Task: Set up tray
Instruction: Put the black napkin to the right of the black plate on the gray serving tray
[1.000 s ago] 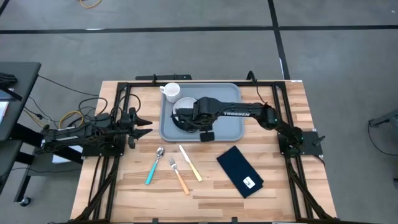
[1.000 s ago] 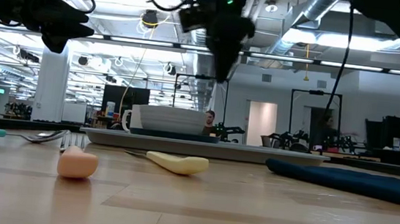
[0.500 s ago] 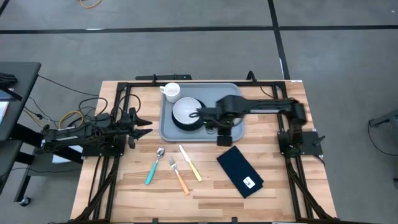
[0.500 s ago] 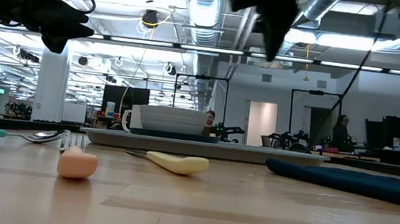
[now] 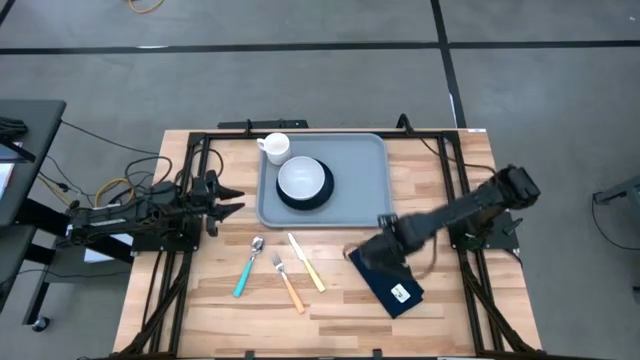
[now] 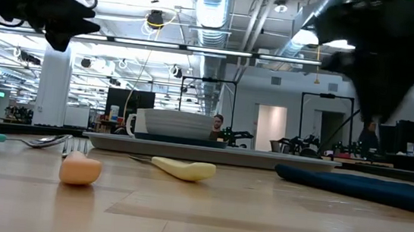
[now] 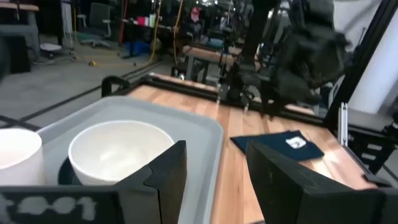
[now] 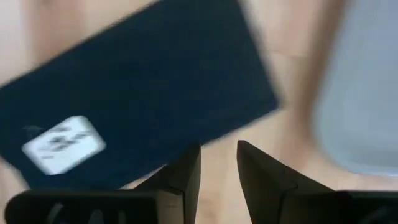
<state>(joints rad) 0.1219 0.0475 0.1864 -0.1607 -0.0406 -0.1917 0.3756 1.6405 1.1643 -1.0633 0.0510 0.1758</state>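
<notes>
We saw the right gripper (image 5: 362, 252) hanging over the far corner of the dark navy napkin (image 5: 390, 274), its fingers (image 8: 180, 174) a narrow gap apart and holding nothing. The tray (image 5: 358, 175) lay at about eleven o'clock from it: a large, light grey-blue rectangle with rounded corners and a raised rim, at the table's (image 5: 450, 310) far middle. On its left half sat a white bowl (image 5: 302, 179) and a white cup (image 5: 275, 147). The left gripper (image 5: 228, 199) waited at the tray's nine o'clock, fingers (image 7: 163, 174) apart and empty.
</notes>
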